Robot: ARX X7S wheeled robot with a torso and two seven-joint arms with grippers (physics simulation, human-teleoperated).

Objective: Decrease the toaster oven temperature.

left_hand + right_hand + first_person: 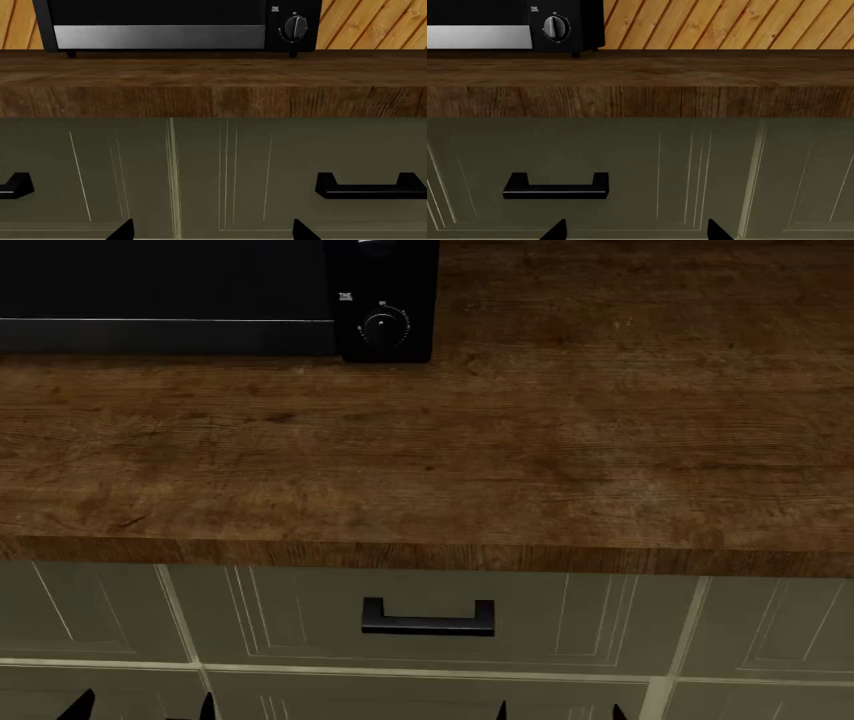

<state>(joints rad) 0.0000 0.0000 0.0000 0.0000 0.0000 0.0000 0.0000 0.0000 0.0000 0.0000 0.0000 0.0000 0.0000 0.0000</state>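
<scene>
The toaster oven (200, 300) stands at the far edge of the wooden bench (534, 460), against a slatted wood wall (727, 25), with only its lower front in sight from the head view. One round knob (383, 327) shows at the bottom of its right-hand control panel, and the edge of another just above it is cut off by the frame. Both arms hang low, in front of the cabinet drawers below the bench's edge and well apart from the appliance. The left tool (213, 231) and the right tool (636, 230) each show only two dark fingertips with a wide gap between them, so both look released and hold nothing. A black drawer handle (427, 618) sits between them and plays no part here. The step in hand, as I judge it, is the approach — nothing has been turned yet. The visible knob is probably the timer, given its place at the bottom; the temperature dial likely sits higher, out of view, so the head should tilt up to confirm the labels first. The right arm lies nearer the panel and seems the better choice. It should rise clear of the bench's front edge, come in square to the dial, close gently around its rim and turn it towards the lower numbers — a skewed grip would likely slip.
</scene>
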